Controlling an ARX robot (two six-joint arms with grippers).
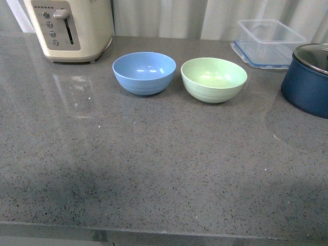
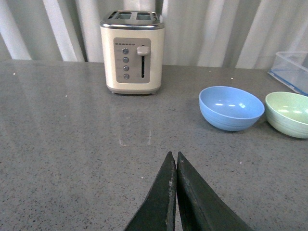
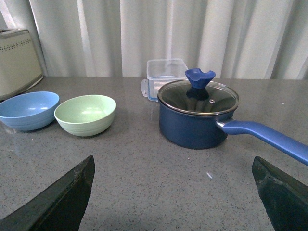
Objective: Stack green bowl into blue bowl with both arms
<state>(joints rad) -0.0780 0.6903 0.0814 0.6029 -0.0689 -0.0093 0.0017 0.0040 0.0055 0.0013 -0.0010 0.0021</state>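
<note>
— Nearest first: how do the grippers stand?
— The left gripper (image 2: 173, 156) is clenched, finger against finger, grasping nothing. The right gripper (image 3: 173, 161) is spread wide and empty.
— And the bowls?
— Ahead of both, well apart from the fingers, on the grey counter (image 1: 154, 169). The green bowl (image 1: 213, 79) sits just right of the blue bowl (image 1: 144, 73), with a narrow gap between them.
— Behind them?
— A toaster (image 1: 72, 25), a clear container (image 1: 269, 41) and a navy pot (image 1: 307, 84)

Left hand (image 2: 174, 156) closed, blue bowl (image 2: 231, 108) beyond
</note>
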